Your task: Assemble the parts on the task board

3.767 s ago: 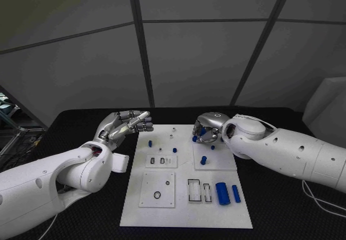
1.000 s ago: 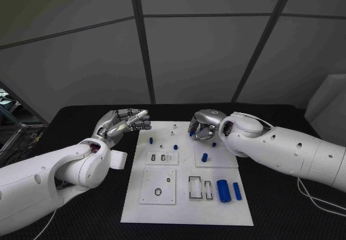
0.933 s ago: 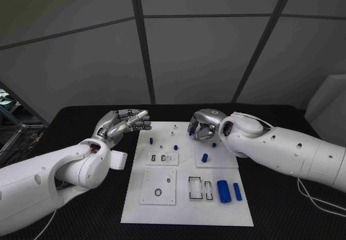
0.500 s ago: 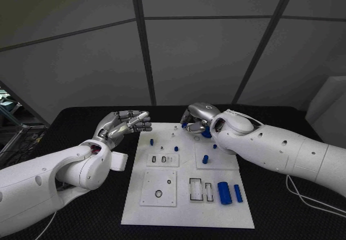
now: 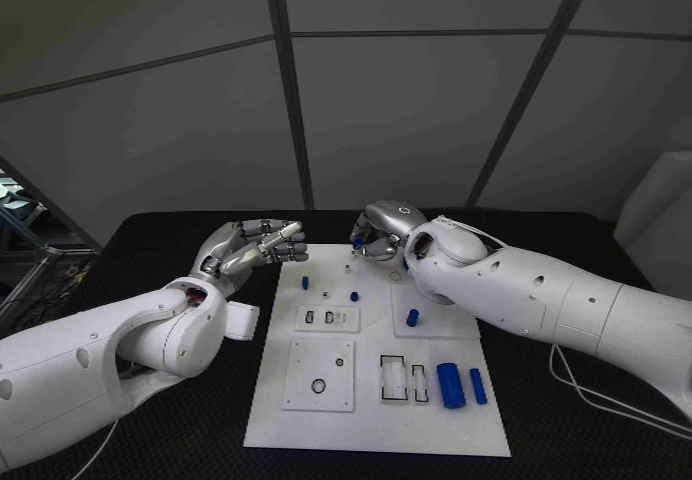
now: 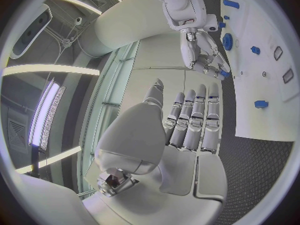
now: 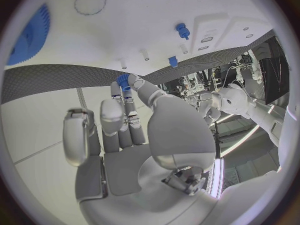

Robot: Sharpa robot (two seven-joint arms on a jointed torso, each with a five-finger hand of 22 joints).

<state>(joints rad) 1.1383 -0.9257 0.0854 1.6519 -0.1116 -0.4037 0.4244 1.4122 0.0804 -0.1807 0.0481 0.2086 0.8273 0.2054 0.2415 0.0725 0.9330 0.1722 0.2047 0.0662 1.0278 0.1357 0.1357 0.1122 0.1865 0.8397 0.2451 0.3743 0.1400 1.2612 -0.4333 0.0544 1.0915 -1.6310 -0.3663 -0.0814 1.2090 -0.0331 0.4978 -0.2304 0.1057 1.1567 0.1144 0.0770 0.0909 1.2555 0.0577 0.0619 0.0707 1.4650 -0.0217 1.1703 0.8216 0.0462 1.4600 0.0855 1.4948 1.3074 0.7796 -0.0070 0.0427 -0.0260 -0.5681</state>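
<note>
In the head view the right robot hand (image 5: pixel 378 238) hangs over the task board (image 5: pixel 378 420) toward its 12 o'clock edge, pinching a small blue part (image 5: pixel 358 243) in its fingertips, while the left robot hand (image 5: pixel 254 246) is raised off the board's 10 o'clock corner above the black worktop (image 5: pixel 173 440), fingers held out nearly straight, holding nothing. In the left wrist view the left robot hand (image 6: pixel 187 127) shows its fingers side by side and bare, the board (image 6: pixel 262 60) beyond them. The right wrist view shows the blue part (image 7: pixel 123 81) held at the right robot hand's (image 7: pixel 125 130) fingertips above the board (image 7: pixel 144 20).
</note>
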